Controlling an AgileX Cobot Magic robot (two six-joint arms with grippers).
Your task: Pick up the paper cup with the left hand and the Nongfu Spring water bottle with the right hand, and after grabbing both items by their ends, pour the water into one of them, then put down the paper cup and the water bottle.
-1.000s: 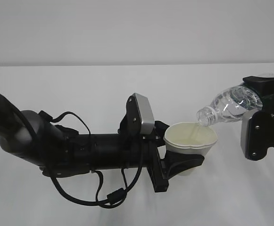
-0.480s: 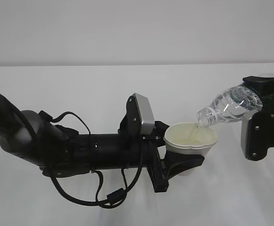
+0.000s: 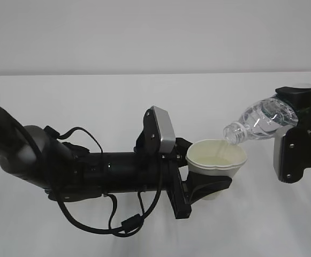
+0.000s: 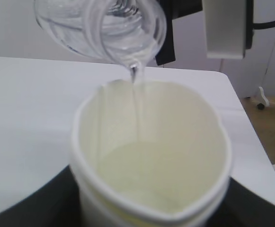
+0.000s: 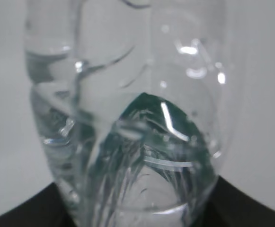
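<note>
My left gripper [image 3: 207, 184] grips the white paper cup [image 3: 217, 159], held upright above the table with its rim squeezed slightly out of round. My right gripper [image 3: 297, 120] grips the base end of the Nongfu Spring water bottle [image 3: 258, 120], which tilts down to the left with its open mouth just over the cup's far rim. A thin stream of water [image 4: 136, 101] runs from the bottle mouth [image 4: 130, 45] into the paper cup [image 4: 151, 156], where water pools at the bottom. The right wrist view is filled by the bottle [image 5: 128, 123], green label showing through.
The white table [image 3: 91, 96] spreads under both arms, with a pale wall behind. The left arm's cable [image 3: 112, 222] hangs in a loop below its forearm. The table's right edge [image 4: 243, 123] and a floor with a caster show in the left wrist view.
</note>
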